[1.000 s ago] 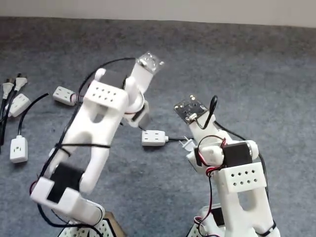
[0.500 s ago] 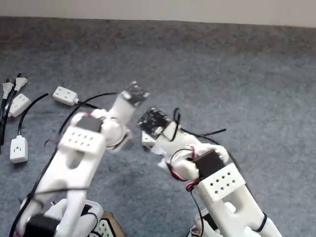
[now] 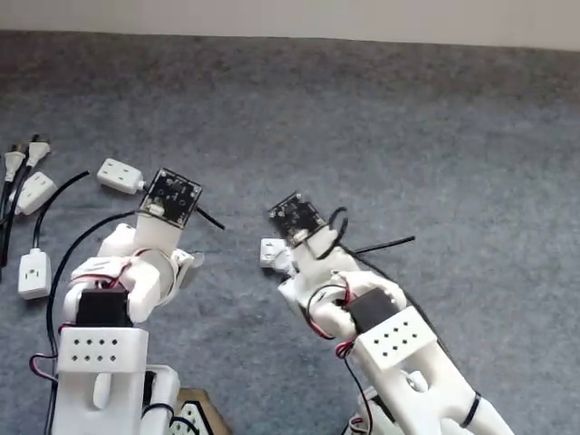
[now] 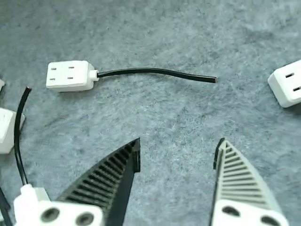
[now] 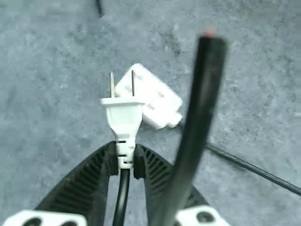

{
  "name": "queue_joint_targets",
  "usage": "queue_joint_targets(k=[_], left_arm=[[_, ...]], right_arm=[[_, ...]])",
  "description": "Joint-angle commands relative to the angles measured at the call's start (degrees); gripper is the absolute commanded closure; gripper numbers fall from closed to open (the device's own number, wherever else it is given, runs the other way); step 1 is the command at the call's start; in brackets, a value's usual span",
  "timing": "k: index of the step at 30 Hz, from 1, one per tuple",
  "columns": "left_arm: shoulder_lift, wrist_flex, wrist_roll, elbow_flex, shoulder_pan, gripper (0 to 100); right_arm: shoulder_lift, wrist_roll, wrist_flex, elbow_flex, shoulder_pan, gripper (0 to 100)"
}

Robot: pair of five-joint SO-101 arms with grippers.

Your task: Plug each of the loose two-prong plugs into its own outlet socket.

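Right fingers [image 5: 96,172] clamp plug [image 5: 122,113] — prongs aimed at socket [image 5: 150,99]. Left fingers [image 4: 117,172] wide over worktop [image 4: 164,113] — high view adds a spare socket [image 3: 34,274] far left.

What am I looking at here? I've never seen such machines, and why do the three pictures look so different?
These are two small white robot arms on a grey carpeted table. One picture looks down from a fixed camera; the other two come from cameras on each arm's wrist, so the dark ridged fingers there are that arm's own gripper. The left gripper is open and empty, with a white outlet socket and its black cord lying ahead. The right gripper pinches a white two-prong plug, prongs pointing toward another socket. More sockets and plugs lie by the high view's left edge.
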Motion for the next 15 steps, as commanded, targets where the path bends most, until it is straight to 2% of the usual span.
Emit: queue_joint_targets(k=[1,5,10,15], left_arm=[[-1.6,0.9,3.4,-0.2,1.5,74],[-1.5,1.3,7.2,-1.6,7.7,74],[-1.0,1.4,11.9,-4.8,14.7,74],[6.6,0.9,12.7,-7.7,16.8,74]], right_arm=[[-0.7,-2.7,-5.1,0.0,5.8,99.2],[-2.3,-3.7,-5.9,0.0,3.9,99.2],[-13.2,-4.2,-5.9,0.7,2.4,99.2],[-23.7,-4.0,-3.0,6.3,0.7,99.2]])
